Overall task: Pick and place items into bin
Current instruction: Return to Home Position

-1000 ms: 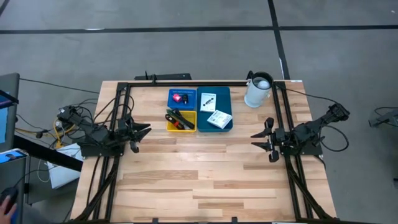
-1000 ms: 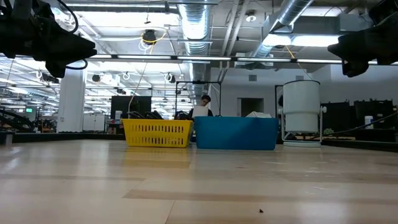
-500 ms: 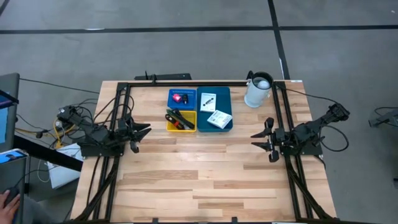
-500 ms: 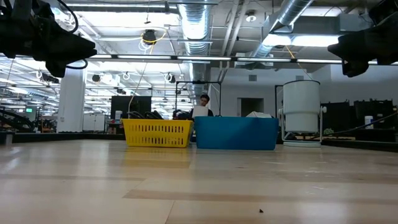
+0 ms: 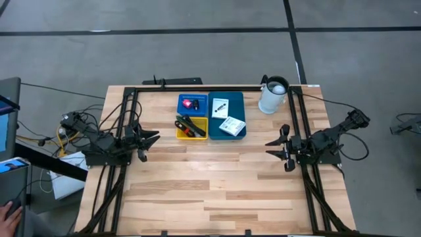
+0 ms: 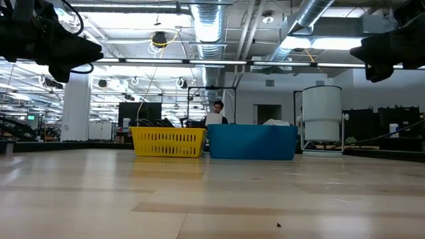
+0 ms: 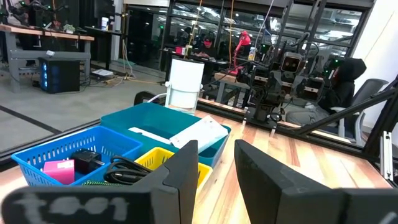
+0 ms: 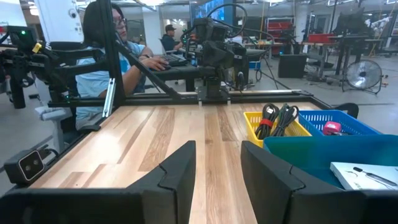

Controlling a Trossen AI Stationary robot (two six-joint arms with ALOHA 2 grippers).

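Three bins stand at the table's far middle: a blue basket [image 5: 192,103] with a red-pink piece [image 5: 188,104] and a black thing, a yellow basket [image 5: 191,127] with green and black cables [image 5: 187,124], and a teal bin [image 5: 227,116] with white printed cards [image 5: 231,126]. My left gripper [image 5: 152,141] is open and empty at the table's left, its fingers pointing right. My right gripper [image 5: 275,148] is open and empty at the table's right, pointing left. The bins also show in the left wrist view [image 7: 155,134] and the right wrist view [image 8: 323,146].
A white jug [image 5: 272,95] stands at the far right, beside the teal bin. A black frame [image 5: 210,89] runs along the table's far, left and right sides. Bare wood [image 5: 210,184] fills the near half. A person [image 8: 115,43] sits beyond the left edge.
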